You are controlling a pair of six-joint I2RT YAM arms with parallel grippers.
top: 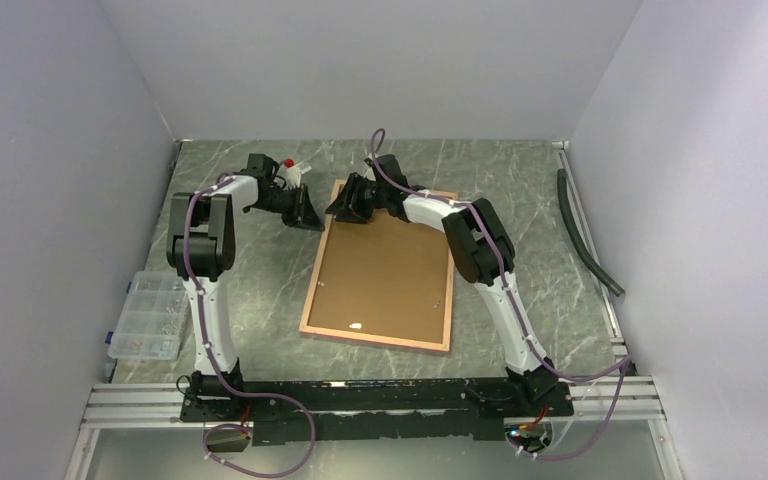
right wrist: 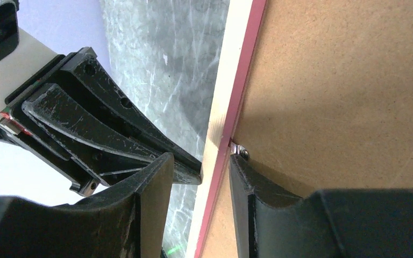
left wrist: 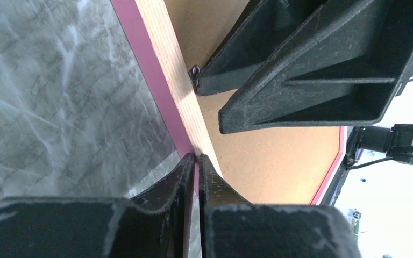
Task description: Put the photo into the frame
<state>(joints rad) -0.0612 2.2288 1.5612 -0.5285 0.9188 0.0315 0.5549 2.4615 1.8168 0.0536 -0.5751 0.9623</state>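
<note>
- A robot test cell in a lab, not a home or a shop; plain pale walls (top: pixel 50 150) close it in on the left, back and right
- Two white-and-black robot arms, the left arm (top: pixel 205 255) and the right arm (top: pixel 480 245), are bolted to an aluminium rail (top: pixel 130 402) at the near edge of a marble-patterned table (top: pixel 520 180)
- Purple cables (top: pixel 372 148) run along the arms and loop out below their bases
- A clear plastic parts box (top: pixel 147 315) with small compartments sits at the table's left edge; a black hose (top: pixel 582 232) lies along the right edge, beside a metal side rail (top: pixel 598 290)
</note>
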